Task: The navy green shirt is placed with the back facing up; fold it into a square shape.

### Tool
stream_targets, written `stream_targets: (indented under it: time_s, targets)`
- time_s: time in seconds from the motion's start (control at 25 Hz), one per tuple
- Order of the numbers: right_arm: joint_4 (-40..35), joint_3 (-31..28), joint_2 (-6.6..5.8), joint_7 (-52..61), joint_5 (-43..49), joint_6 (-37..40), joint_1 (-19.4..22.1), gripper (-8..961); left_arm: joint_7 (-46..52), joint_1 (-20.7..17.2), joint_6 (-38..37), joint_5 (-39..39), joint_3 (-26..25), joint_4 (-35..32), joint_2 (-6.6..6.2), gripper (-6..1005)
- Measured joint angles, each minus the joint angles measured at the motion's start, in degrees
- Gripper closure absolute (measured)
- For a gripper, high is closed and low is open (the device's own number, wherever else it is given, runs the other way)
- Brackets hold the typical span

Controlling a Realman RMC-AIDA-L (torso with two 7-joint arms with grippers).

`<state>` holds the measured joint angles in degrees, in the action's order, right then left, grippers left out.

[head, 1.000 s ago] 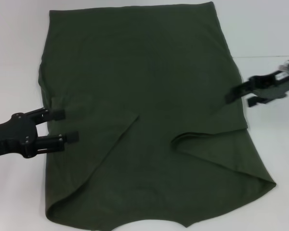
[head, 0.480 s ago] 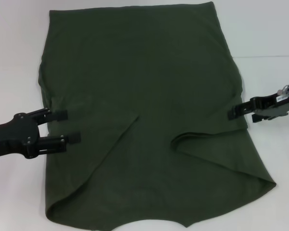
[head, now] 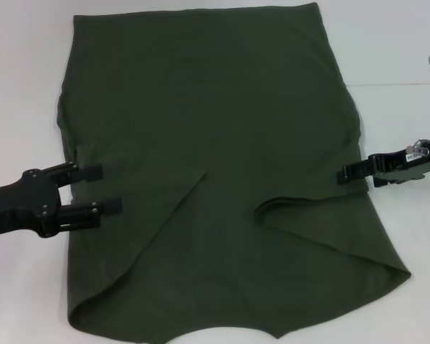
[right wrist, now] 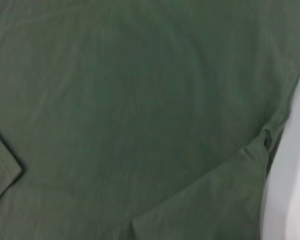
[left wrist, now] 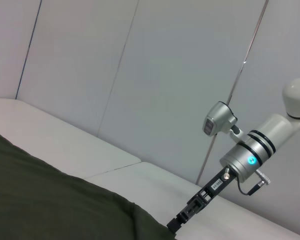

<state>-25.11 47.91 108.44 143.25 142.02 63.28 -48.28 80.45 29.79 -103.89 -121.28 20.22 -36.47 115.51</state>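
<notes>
the navy green shirt (head: pixel 215 165) lies flat on the white bench (head: pixel 21 86), both sleeves already folded inward. the left end effector (head: pixel 97 188) sits open at the shirt's left edge; the right end effector (head: pixel 342 174) touches the right edge, and it is open too. likely next: both pinch the side edges for the fold.

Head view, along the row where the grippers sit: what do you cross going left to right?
Left gripper, jaws open at the shirt's left edge → folded-in left sleeve flap → navy green shirt body → folded-in right sleeve flap → right gripper at the shirt's right edge.
</notes>
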Motion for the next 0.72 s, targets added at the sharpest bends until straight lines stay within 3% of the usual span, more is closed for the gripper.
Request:
stream_targets:
  time_s: [0.44, 0.72]
  targets:
    - [0.0, -0.4, 1.8, -1.4, -0.4, -3.4, 0.3, 22, 0.0, -0.3, -0.4, 0.0, 0.0, 0.0, 0.02, 92]
    - [0.1, -0.5, 2.2, -1.4, -1.4, -3.8, 0.4, 22, 0.1, -0.4, -0.5, 0.0, -0.3, -0.1, 0.05, 93]
